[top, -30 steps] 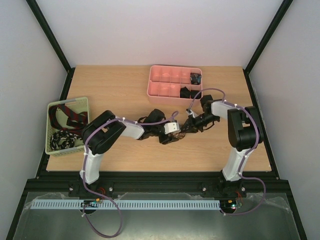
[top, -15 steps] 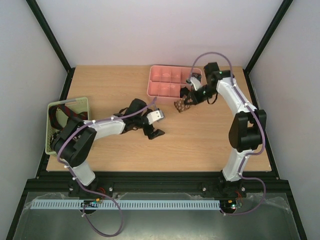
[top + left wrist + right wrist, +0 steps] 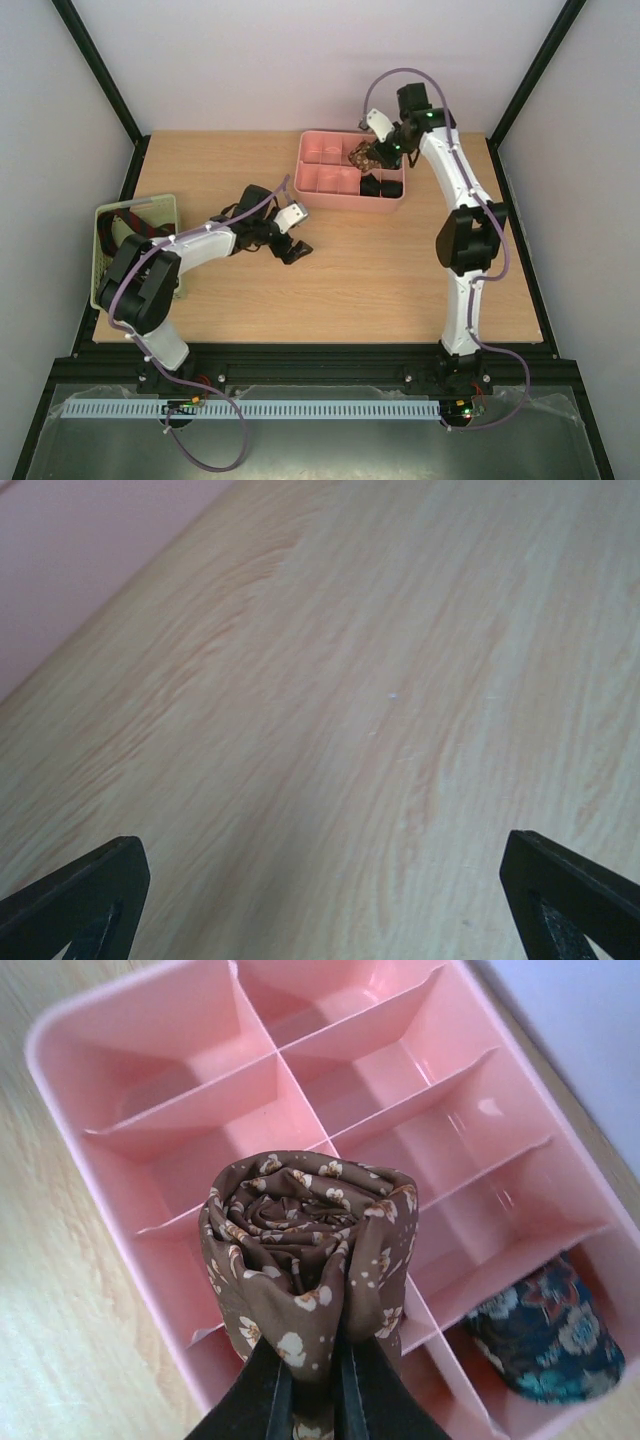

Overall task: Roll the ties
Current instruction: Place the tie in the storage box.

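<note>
My right gripper [image 3: 312,1392] is shut on a brown rolled tie with tiny pale flowers [image 3: 310,1230], pinching its lower edge. It holds the coil above the middle compartments of the pink tray [image 3: 120,1025]. In the top view the coil [image 3: 361,155] hangs over the tray [image 3: 318,187]. A dark floral coil [image 3: 545,1328] lies in a tray corner compartment, and black coils [image 3: 381,187] lie in the tray's near right part. My left gripper [image 3: 293,251] is open and empty just above the bare table; its two fingertips [image 3: 85,895] stand wide apart.
A pale green slotted basket [image 3: 137,206] stands at the table's left edge with a red-striped tie [image 3: 127,229] in it; my left arm covers part of it. The tray's pink wall [image 3: 70,570] shows at the upper left of the left wrist view.
My right gripper has carried the brown coil from the table's middle up and back to over the pink tray. My left gripper has pulled back to the left, off the tie.
</note>
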